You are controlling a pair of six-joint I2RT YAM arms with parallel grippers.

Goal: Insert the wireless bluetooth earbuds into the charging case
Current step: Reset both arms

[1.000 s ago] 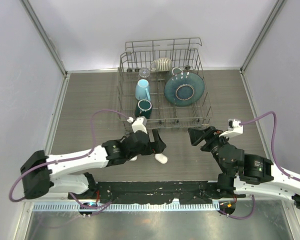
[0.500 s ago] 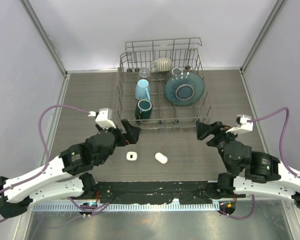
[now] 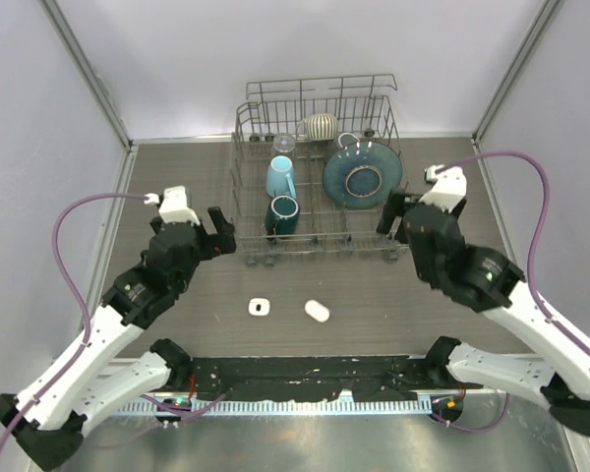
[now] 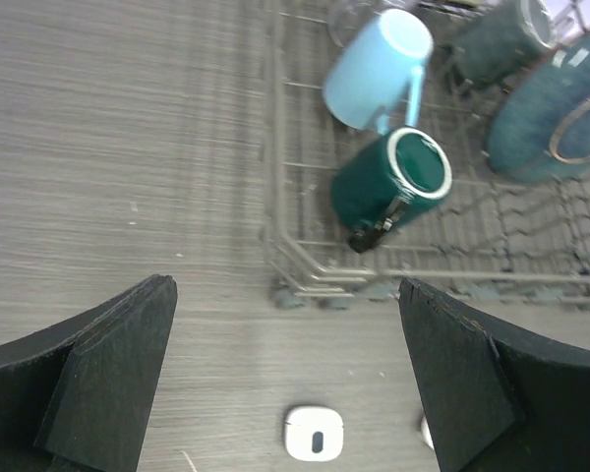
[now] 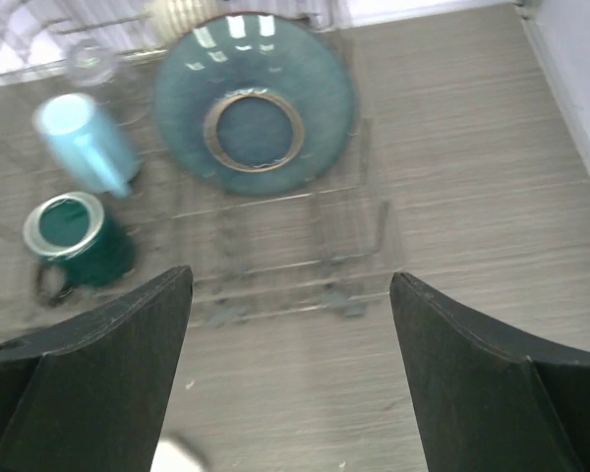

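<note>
Pretty sure this is a robot lab test cell, not a real kitchen: plain pale walls point(image 3: 295, 49) boxed in by metal framing point(image 3: 88, 74) around a grey wood-grain table point(image 3: 177, 182), dish rack point(image 3: 238, 167) sitting on it.

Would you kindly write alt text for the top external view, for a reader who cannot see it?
A square white object and an oval white object lie on a grey table in front of a wire dish rack holding mugs and a blue plate. The left arm and right arm flank the rack, jaws open.
</note>
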